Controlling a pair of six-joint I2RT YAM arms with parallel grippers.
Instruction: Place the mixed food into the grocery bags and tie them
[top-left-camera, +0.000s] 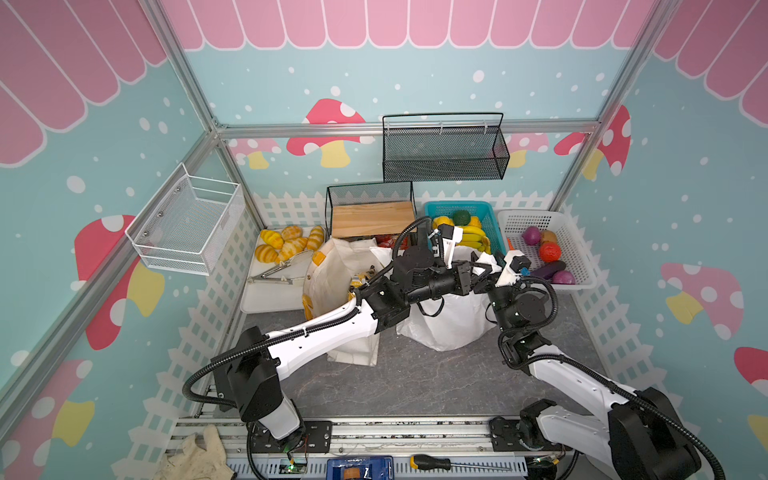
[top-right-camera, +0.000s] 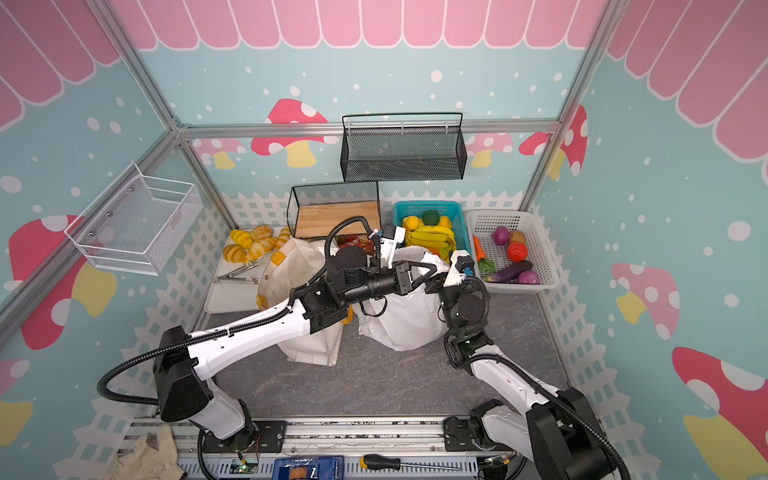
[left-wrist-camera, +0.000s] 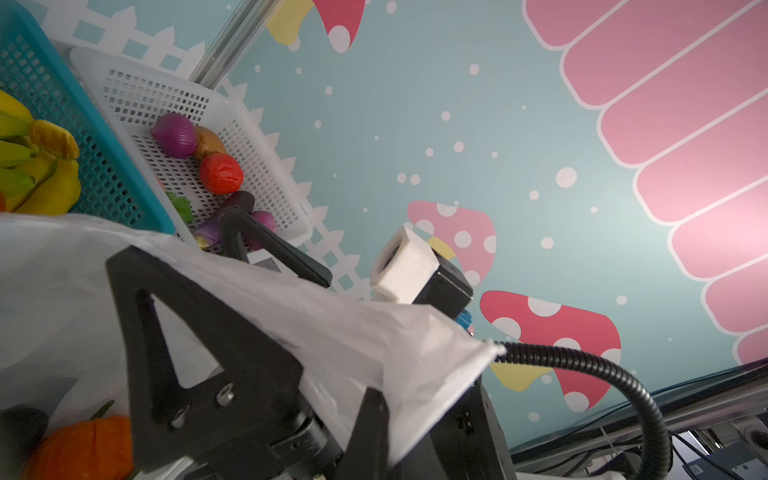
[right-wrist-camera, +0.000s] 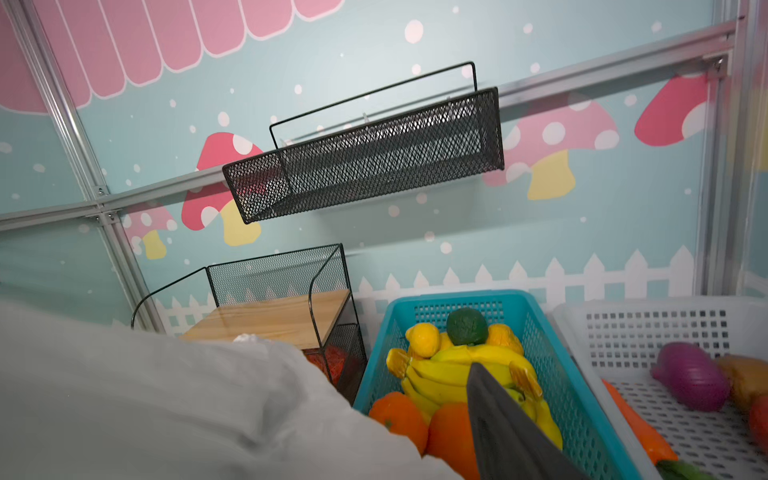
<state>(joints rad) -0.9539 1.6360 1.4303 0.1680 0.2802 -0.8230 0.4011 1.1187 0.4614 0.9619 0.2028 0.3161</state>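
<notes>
Now your left pincer (top-left-camera: 490, 270) is reaching across the middle and clenching a strip of the white plastic bag (top-left-camera: 449, 324) at its mouth, holding it taut with its long axis pointing at the right arm. Your right pincer (top-left-camera: 497, 262) is hovering just beside that strip. It is not gripping film. The bag is sitting on the surface (top-left-camera: 415, 374) beside the canvas tote (top-left-camera: 332, 270), carrying a pumpkin (left-wrist-camera: 83, 446).

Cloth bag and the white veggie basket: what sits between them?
The white plastic bag stands between them, as both top views show.
</notes>
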